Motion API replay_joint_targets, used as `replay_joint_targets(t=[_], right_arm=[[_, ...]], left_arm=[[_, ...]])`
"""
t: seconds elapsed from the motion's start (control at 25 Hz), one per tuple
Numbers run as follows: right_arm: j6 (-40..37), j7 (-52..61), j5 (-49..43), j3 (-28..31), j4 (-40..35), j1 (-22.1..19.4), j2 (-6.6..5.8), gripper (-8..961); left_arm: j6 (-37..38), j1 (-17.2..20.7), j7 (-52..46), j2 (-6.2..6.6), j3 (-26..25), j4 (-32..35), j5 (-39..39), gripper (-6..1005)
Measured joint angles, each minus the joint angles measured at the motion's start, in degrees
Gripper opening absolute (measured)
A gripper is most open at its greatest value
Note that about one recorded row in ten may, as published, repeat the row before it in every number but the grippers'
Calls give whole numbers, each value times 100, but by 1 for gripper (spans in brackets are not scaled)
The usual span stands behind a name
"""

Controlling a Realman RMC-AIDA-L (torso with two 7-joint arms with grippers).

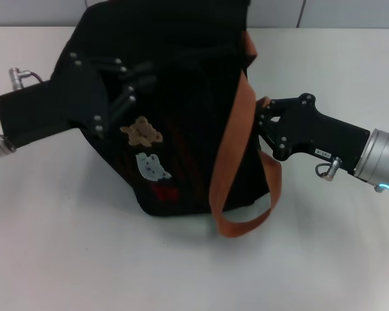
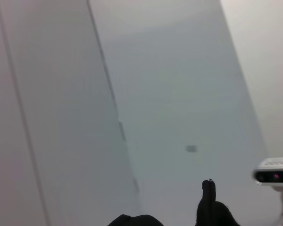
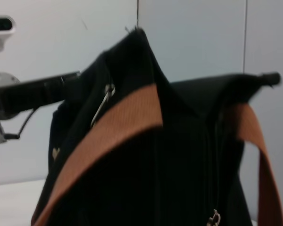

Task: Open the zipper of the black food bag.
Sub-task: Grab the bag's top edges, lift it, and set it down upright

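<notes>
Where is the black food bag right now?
In the head view the black food bag stands mid-table between both arms, the left hand against its bear-patch side and the right hand by its orange strap.

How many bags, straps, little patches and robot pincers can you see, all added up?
Boxy black fabric food bag: 1
Wide orange-brown fabric strap: 1
Small patches on the bag's side, tan bear, pale blue patch, red patch: 3
Black robot pincers, left pincer, right pincer: 2
Total: 7

Head looks down; right wrist close on bag (image 3: 146,155).
</notes>
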Motion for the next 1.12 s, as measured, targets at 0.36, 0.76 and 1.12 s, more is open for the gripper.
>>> replay_joint_targets(t=[0.36,0.76,1.12], right_arm=[[356,-4,0,0,-18,-72,-5,-1],[386,41,133,14,-102,-136,-27,17],[27,60,1058,40,-28,-199,-17,105]], left_arm=[[0,202,1,14,-722,-31,0,174],[-6,479,46,25,-1035,-89,-1,179],[-421,689,137,21,-1265,-638,-2,182]])
